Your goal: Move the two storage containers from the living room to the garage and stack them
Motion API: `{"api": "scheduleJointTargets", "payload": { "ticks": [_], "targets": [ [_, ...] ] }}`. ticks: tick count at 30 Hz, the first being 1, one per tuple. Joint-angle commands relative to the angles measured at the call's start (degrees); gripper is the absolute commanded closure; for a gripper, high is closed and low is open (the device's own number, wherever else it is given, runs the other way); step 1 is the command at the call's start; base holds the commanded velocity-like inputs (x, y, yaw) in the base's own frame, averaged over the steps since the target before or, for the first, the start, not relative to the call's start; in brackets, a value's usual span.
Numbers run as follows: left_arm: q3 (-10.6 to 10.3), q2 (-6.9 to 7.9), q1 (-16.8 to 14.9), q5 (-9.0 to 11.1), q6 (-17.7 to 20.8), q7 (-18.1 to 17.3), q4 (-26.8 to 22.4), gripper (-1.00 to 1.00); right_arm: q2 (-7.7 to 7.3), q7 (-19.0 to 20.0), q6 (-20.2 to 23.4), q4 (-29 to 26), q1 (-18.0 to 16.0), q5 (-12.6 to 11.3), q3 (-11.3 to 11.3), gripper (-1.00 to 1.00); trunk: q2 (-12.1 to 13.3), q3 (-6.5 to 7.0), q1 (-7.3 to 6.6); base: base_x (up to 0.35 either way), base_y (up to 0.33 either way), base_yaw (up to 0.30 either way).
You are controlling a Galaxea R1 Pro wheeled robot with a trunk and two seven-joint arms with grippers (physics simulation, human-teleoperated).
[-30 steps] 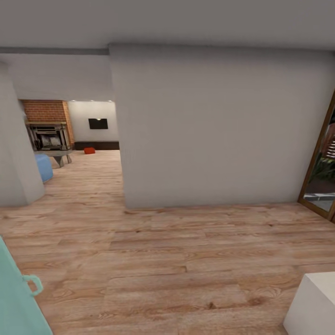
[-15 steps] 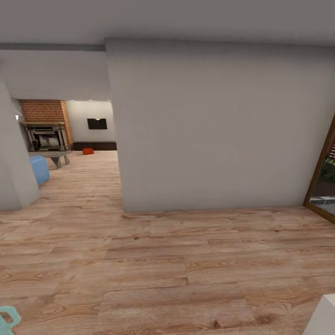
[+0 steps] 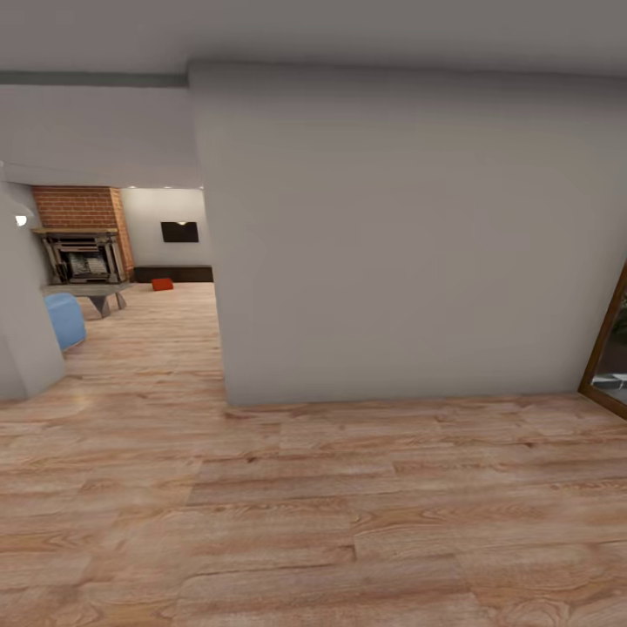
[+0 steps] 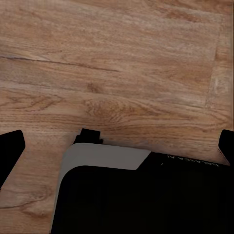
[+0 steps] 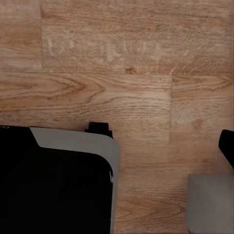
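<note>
Light wood plank floor (image 3: 331, 514) is running up to a grey partition wall (image 3: 401, 235).

Past the wall's left edge the living room is opening out: a red-brick fireplace column (image 3: 80, 228), a black wall TV (image 3: 179, 232) above a low dark cabinet (image 3: 174, 273), and one orange-red storage container (image 3: 162, 284) sitting on the planks just before that cabinet. A blue seat (image 3: 63, 319) is standing nearer. A wood-framed glass door (image 3: 608, 348) is showing right of the wall. Both wrist views are looking down on planks; left gripper (image 4: 117, 146) fingertips are sitting far apart, right gripper (image 5: 226, 146) is sitting open too.
</note>
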Motion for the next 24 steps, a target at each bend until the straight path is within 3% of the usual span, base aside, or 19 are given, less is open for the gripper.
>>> {"api": "scheduleJointTargets", "payload": {
  "ticks": [1,17,24],
  "targets": [
    [-0.48,-0.01,-0.05,0.53,-0.21,-0.02,0.07,-1.00,0.00,-0.09,-0.32,0.17,-0.08,-0.42,0.47,-1.00,-0.04,-0.08,0.04,0.321,0.000,0.000],
    [-0.47,0.33,-0.05,0.53,-0.13,-0.03,0.07,-1.00,0.47,-0.11,-0.21,0.17,-0.08,-0.34,0.30,-1.00,-0.04,-0.08,0.04,0.321,0.000,0.008],
    [-0.47,0.34,-0.05,0.53,-0.04,-0.02,0.07,-1.00,0.42,-0.15,-0.31,0.17,-0.08,-0.10,0.58,-1.00,-0.04,-0.08,0.04,0.321,0.000,0.235]
  ]
}}
